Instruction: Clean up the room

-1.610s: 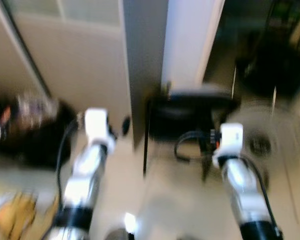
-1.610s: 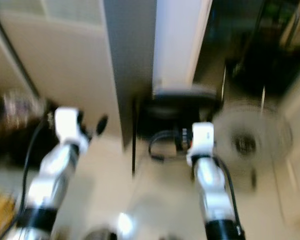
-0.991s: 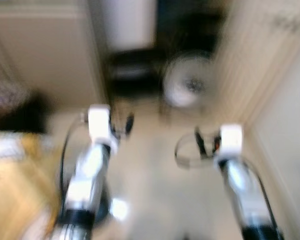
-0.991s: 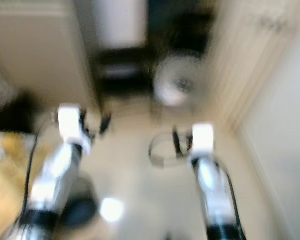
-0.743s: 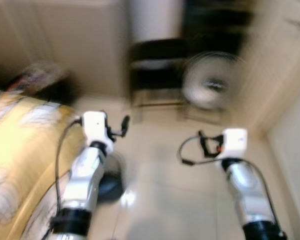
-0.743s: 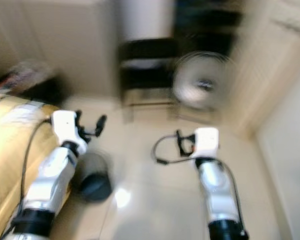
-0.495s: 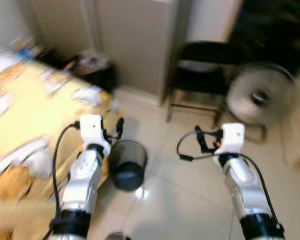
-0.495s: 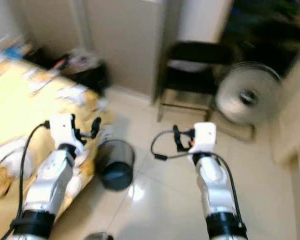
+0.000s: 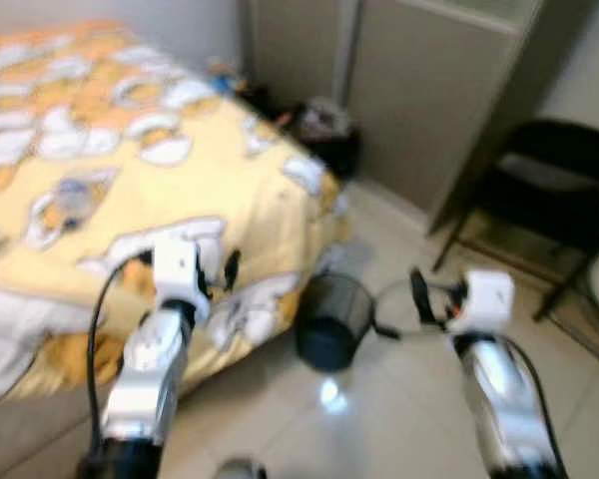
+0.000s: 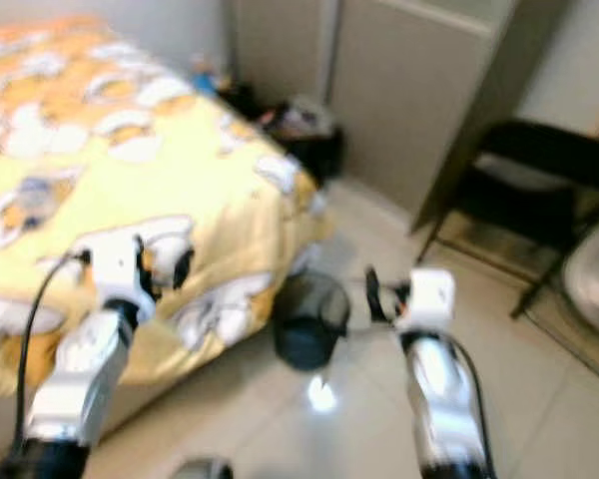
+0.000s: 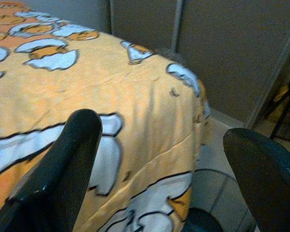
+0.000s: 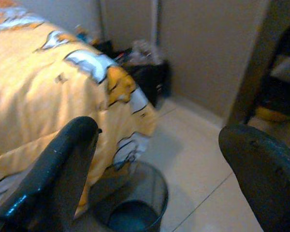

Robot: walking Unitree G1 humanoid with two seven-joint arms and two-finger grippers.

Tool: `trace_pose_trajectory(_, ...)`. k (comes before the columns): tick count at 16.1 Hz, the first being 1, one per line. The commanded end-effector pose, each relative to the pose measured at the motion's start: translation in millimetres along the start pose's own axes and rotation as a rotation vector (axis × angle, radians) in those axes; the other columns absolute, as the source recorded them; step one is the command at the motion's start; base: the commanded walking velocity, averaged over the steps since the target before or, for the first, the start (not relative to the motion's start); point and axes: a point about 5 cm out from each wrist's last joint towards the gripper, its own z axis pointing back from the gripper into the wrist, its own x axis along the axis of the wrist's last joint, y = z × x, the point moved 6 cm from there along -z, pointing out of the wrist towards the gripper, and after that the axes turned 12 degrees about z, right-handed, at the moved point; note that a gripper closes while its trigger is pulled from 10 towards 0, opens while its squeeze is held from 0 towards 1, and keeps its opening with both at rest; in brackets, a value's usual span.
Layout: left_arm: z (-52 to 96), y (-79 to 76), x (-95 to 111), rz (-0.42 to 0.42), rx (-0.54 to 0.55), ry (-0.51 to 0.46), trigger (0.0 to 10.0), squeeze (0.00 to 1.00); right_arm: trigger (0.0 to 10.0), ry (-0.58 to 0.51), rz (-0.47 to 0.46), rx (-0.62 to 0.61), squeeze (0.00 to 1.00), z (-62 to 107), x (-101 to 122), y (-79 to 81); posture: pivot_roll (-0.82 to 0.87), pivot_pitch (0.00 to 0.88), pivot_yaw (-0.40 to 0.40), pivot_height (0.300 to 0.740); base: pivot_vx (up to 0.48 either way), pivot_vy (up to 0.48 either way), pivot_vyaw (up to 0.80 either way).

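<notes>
A bed with a yellow and white patterned blanket takes up the left side. On the tiled floor at its corner stands a black mesh waste bin, upright, seen from the right wrist as the bin. My left gripper is held over the bed's edge, its fingers spread open with nothing between them. Just right of the bin is my right gripper, held above the floor, open and holding nothing, fingers wide apart. A small pale item lies on the blanket, too blurred to identify.
A dark bag with clutter sits in the corner between the bed and grey wardrobe doors. A black folding chair stands at the right, with a floor fan at the edge. Pale tile floor lies ahead.
The camera has swung left: the chair and fan slid to the right edge, and the bed and waste bin came into view. Both arms stay held out in front, grippers still open.
</notes>
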Motion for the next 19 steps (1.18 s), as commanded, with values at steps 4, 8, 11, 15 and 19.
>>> trace_pose_trajectory(4,-5.6,2.7,6.2,0.043,0.043,-0.034,10.0,0.0,10.0,-0.092,-0.005,0.05,0.15,-19.8,32.3,17.9,-0.01,0.0,-0.009,0.736,0.0,0.0,0.65)
trace_pose_trajectory(8,-2.9,2.7,15.2,0.068,0.078,-0.103,10.0,0.0,10.0,-0.125,0.0,0.036,0.15,-23.6,40.7,9.9,-0.02,0.0,-0.011,0.736,0.0,0.0,0.63)
trace_pose_trajectory(11,-0.4,9.3,42.7,0.074,0.102,-0.226,10.0,0.0,10.0,-0.23,0.045,-0.002,0.3,-23.5,65.6,-0.2,-0.02,0.0,-0.016,0.736,0.0,0.0,0.63)
trace_pose_trajectory(15,-8.4,-14.6,45.2,0.061,0.021,-0.224,10.0,0.0,10.0,-0.225,0.03,0.021,0.3,-28.2,67.3,7.1,-0.04,0.0,-0.009,0.736,0.0,0.0,0.63)
trace_pose_trajectory(19,-13.9,-16.4,43.4,0.041,0.02,-0.208,10.0,0.0,10.0,-0.224,0.029,-0.014,0.37,-29.7,68.9,0.3,-0.05,0.0,-0.002,0.736,0.0,0.0,0.6)
